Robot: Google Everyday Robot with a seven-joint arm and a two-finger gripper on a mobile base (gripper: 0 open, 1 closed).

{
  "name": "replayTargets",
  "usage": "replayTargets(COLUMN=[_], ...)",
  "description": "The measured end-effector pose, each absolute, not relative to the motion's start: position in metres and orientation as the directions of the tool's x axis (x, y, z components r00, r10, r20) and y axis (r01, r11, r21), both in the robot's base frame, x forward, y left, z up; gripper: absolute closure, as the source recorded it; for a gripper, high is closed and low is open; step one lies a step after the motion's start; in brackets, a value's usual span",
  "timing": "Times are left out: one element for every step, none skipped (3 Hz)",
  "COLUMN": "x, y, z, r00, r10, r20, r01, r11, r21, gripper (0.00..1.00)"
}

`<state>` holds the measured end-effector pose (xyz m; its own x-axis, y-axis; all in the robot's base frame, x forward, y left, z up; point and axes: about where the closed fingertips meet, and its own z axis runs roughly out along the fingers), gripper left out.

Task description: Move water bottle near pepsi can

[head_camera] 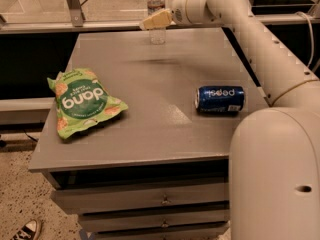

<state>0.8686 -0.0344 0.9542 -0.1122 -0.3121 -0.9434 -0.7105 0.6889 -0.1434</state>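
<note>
arm (260,54) at long reach: fat white link (275,174) fills the lower right foreground, the slimmer section climbs up and left from it to a bend near the top of view. past the bend the wrist (192,7) turns left, roughly level with a slight dip. gripper (156,20) at its tip, tan, pointing left and a touch down, top centre, well apart from the foreground link
</note>
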Motion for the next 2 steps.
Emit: replayTargets(x=[0.886,0.905], y=[-0.011,-0.004], z=[0.948,0.937], r00=[-0.116,-0.12], r10=[-0.278,-0.275], r20=[-0.954,-0.954], r01=[-0.724,-0.708], r11=[0.681,0.697], r21=[-0.11,-0.112], gripper=[0.0,0.14])
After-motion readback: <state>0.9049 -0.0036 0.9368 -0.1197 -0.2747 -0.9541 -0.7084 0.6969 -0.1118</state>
